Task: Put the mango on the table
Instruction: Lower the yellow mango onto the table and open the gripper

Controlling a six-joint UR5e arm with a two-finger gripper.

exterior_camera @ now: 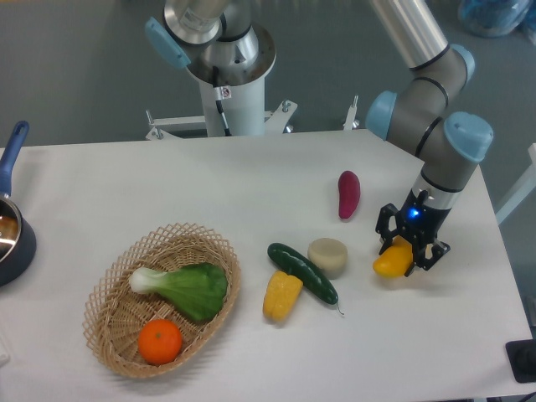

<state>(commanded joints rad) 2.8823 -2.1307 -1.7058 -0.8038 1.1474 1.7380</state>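
Observation:
The mango [392, 261] is a glossy yellow-orange fruit at the right of the white table [251, 180]. My gripper [406, 251] points down at a slant and is shut on the mango, whose lower end sticks out to the left below the black fingers. The fruit sits at or just above the tabletop; I cannot tell whether it touches. Its upper part is hidden by the gripper.
Left of the mango lie a beige round block [327, 256], a dark cucumber [302, 272] and a corn cob [282, 295]. A purple sweet potato [348, 193] lies behind. A wicker basket [109, 322] at front left holds bok choy and an orange. A blue pan [12, 230] sits at the left edge.

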